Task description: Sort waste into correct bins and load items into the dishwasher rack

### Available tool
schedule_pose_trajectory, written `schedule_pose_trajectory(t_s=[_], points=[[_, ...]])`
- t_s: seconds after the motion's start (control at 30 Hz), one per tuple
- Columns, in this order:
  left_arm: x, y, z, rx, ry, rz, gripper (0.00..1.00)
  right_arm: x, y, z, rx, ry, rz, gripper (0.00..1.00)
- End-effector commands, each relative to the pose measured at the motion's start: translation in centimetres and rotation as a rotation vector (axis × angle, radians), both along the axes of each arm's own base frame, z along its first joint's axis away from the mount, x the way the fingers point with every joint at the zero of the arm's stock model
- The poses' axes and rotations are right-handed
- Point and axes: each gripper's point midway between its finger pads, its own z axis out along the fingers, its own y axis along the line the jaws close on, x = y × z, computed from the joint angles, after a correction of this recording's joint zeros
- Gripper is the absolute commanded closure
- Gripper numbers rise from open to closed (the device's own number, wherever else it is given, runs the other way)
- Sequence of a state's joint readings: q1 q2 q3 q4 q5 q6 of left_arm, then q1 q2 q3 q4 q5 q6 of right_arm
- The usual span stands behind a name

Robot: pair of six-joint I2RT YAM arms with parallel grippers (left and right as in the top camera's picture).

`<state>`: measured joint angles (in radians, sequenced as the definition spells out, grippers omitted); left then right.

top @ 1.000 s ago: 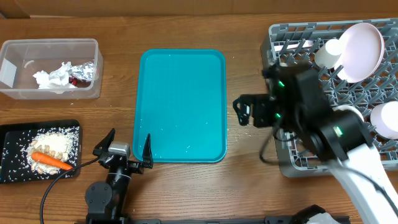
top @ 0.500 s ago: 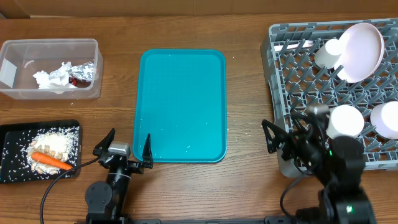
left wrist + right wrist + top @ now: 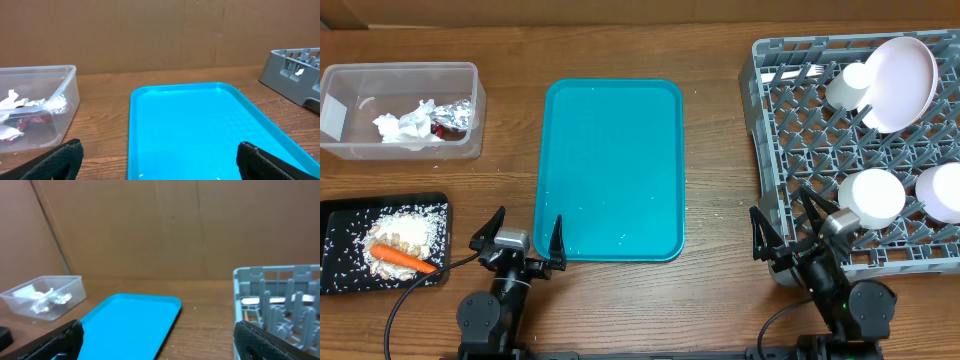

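Left pincer (image 3: 523,238) sits spread wide and empty at the near edge of my worktop (image 3: 715,290), just off the teal serving tray (image 3: 613,170). Right pincer (image 3: 787,232) is likewise released, holding nothing, at the near left corner of the dishwasher rack (image 3: 790,130). In the rack I see the plate (image 3: 900,82) leaning at the far side with the cup (image 3: 847,85) and fork (image 3: 802,71) beside it, and two bowls (image 3: 876,195) near the front. Tissue (image 3: 405,125) and foil wrapper (image 3: 457,117) lie in the clear tub (image 3: 400,69); the carrot piece (image 3: 402,259) and pasta bits (image 3: 408,230) lie on the black tray (image 3: 334,255).
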<state>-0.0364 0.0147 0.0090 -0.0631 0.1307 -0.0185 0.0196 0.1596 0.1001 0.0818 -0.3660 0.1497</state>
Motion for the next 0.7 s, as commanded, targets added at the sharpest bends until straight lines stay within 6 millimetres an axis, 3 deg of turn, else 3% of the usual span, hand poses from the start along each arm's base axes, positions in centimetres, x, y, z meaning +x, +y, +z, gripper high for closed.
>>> schedule_pose_trajectory(t_s=[0.0, 0.27, 0.67], points=[[0.0, 0.4, 0.0, 0.019, -0.007, 0.017, 0.0, 0.1, -1.6, 0.1, 0.001, -0.044, -0.093, 0.0], [0.0, 0.4, 0.0, 0.019, -0.007, 0.017, 0.0, -0.1, -4.1, 1.0, 0.011, -0.114, -0.222, 0.0], [0.0, 0.4, 0.0, 0.019, -0.007, 0.017, 0.0, 0.6, -7.6, -1.8, 0.032, -0.024, -0.403, 0.0]])
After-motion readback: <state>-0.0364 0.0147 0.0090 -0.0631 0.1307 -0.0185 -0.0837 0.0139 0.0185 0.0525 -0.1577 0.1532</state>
